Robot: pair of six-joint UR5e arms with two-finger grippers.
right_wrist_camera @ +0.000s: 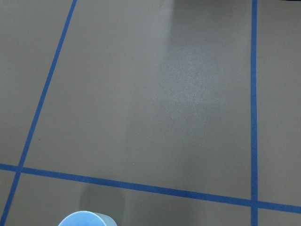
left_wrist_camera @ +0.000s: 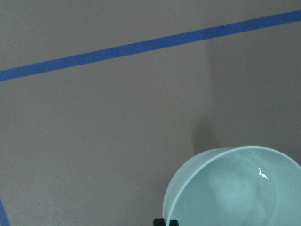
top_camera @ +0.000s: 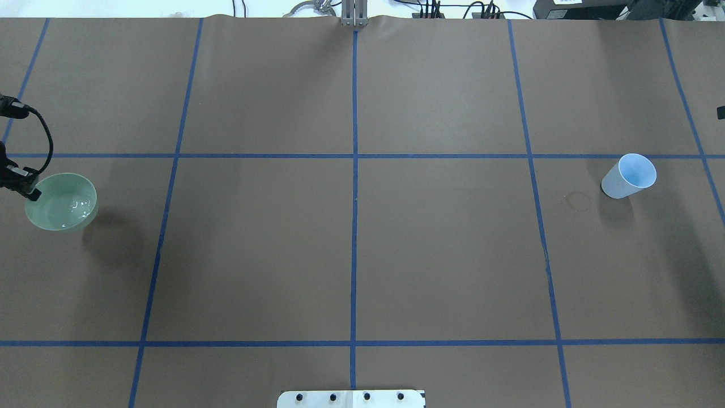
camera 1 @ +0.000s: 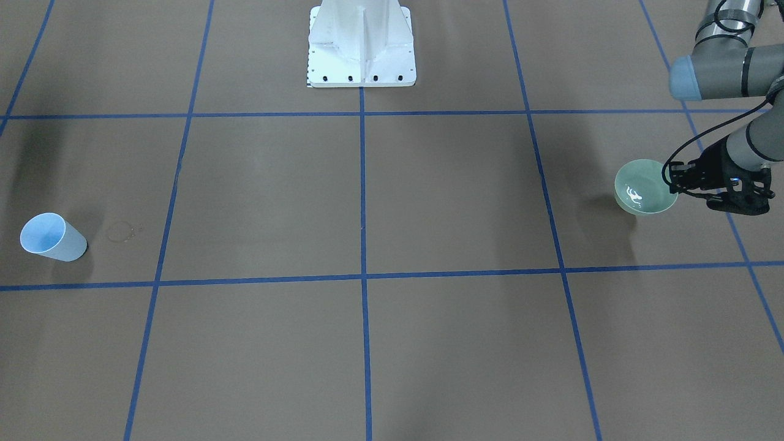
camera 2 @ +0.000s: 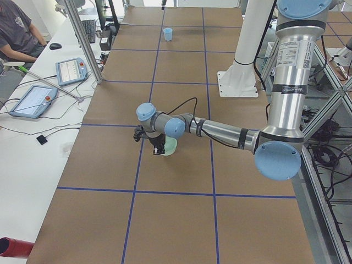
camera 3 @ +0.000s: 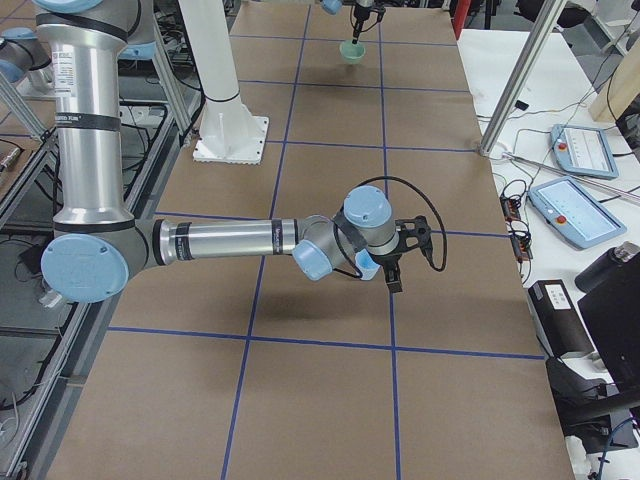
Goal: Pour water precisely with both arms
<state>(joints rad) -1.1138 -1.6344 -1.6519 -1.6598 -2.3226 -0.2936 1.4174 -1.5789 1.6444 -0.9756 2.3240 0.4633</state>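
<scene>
A pale green bowl (camera 1: 646, 195) (top_camera: 61, 202) hangs a little above the table at my left end and casts a shadow beside it. My left gripper (camera 1: 674, 180) (top_camera: 28, 190) is shut on the bowl's rim. White glints of light (camera 1: 634, 196) (left_wrist_camera: 262, 173) show inside the bowl. A light-blue cup (camera 1: 52, 237) (top_camera: 628, 175) stands alone on the table at the right end. Its rim (right_wrist_camera: 87, 219) peeks in at the bottom of the right wrist view. My right gripper (camera 3: 393, 275) shows clearly only in the exterior right view, pointing down, and I cannot tell whether it is open or shut.
A faint ring mark (camera 1: 120, 231) lies on the brown paper beside the cup. The white pedestal base (camera 1: 361, 46) stands at the robot's side of the table. A person (camera 2: 19, 38) sits at a side desk with tablets (camera 2: 33, 100).
</scene>
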